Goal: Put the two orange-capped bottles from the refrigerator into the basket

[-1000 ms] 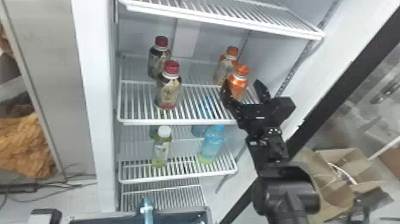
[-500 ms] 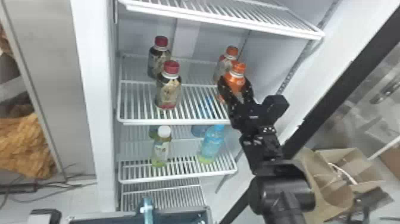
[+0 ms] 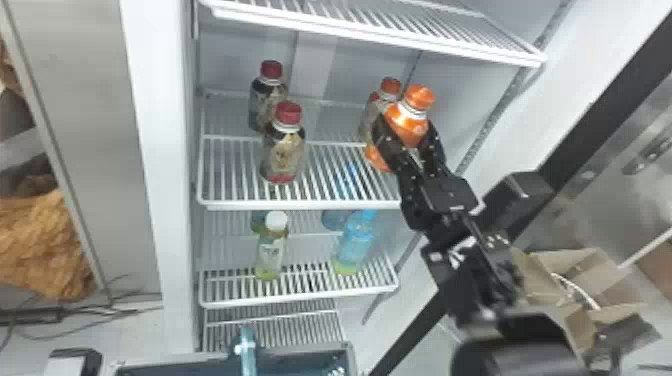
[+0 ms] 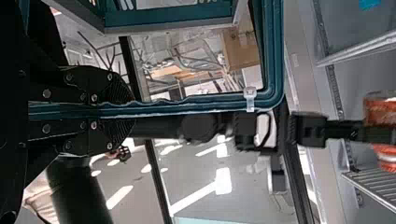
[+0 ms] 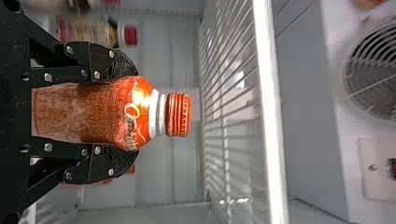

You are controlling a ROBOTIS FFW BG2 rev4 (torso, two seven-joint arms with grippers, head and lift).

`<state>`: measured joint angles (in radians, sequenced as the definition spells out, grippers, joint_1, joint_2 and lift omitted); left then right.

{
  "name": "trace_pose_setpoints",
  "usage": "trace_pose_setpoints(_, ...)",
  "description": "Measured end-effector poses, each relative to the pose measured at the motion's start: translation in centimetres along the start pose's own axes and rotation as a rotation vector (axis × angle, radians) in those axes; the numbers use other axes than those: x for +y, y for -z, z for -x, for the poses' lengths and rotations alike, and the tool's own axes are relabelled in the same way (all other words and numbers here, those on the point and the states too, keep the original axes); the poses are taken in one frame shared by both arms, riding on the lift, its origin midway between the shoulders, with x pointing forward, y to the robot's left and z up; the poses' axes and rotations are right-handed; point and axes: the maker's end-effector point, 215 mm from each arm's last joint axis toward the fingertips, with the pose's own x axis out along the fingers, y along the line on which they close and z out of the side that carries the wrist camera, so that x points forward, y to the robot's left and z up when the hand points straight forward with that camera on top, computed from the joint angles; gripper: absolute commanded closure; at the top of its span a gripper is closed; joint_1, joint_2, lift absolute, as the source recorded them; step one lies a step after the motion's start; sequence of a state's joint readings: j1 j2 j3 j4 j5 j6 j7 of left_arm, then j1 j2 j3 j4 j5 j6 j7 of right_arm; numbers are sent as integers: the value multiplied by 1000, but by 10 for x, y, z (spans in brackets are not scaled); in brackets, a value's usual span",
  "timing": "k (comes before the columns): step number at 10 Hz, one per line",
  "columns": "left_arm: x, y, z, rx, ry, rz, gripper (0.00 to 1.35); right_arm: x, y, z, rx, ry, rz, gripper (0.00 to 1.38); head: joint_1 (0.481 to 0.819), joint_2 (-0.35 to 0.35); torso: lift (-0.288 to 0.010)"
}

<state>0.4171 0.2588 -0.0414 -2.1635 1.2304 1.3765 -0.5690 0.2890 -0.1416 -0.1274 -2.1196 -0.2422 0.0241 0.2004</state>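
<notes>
In the head view my right gripper (image 3: pixel 407 137) is shut on the front orange-capped bottle (image 3: pixel 410 121), above the middle shelf; the cap leans right of the base. The right wrist view shows the gripper (image 5: pixel 126 113) with its fingers pressed on both sides of the bottle (image 5: pixel 84 113), cap clear of them. Just behind it stands the second orange-capped bottle (image 3: pixel 372 112), partly hidden. The basket (image 3: pixel 175 369) is at the head view's bottom edge. In the left wrist view my left gripper (image 4: pixel 123 110) is shut on the basket's teal handle (image 4: pixel 201 106).
Two red-capped dark bottles, one front (image 3: pixel 282 155) and one behind (image 3: pixel 265 102), stand left on the same shelf (image 3: pixel 320 204). A white-capped bottle (image 3: pixel 270 255) and a blue bottle (image 3: pixel 356 240) are below. The upper shelf's edge (image 3: pixel 375 36) hangs overhead; the door frame (image 3: pixel 580 145) is right.
My right gripper, open around the front orange-capped bottle a second ago, has shut on it. The bottle has moved up and right in the head view and tilted.
</notes>
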Motion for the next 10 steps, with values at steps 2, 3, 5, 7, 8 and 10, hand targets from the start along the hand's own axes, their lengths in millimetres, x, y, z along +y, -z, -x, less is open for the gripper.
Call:
trace_pose_setpoints(2,0,-2,0,-5,1,-3,1197,46,-22,41,66,-91,-57,960,695,-350,-40)
trace_pose_setpoints(3,0,-3,0,-6,0,-6,1196,73,-26,67,136,-143,-92,953,695,-350,-40)
trace_pose_setpoints(5,0,-4,0,-6,-1,-8,1196,108,-12,116,343,-204,-131,938,695,-350,-40)
trace_pose_setpoints(7,1,-4,0,-7,-4,-8,1196,135,13,157,523,-267,-184,938,695,-350,-40)
trace_pose_setpoints(8,1,-4,0,-6,-6,-10,1196,146,29,173,604,-304,-216,938,695,-350,-40)
trace_pose_setpoints(10,2,-4,0,-2,-8,-10,1196,167,58,204,754,-363,-282,938,695,-350,-40)
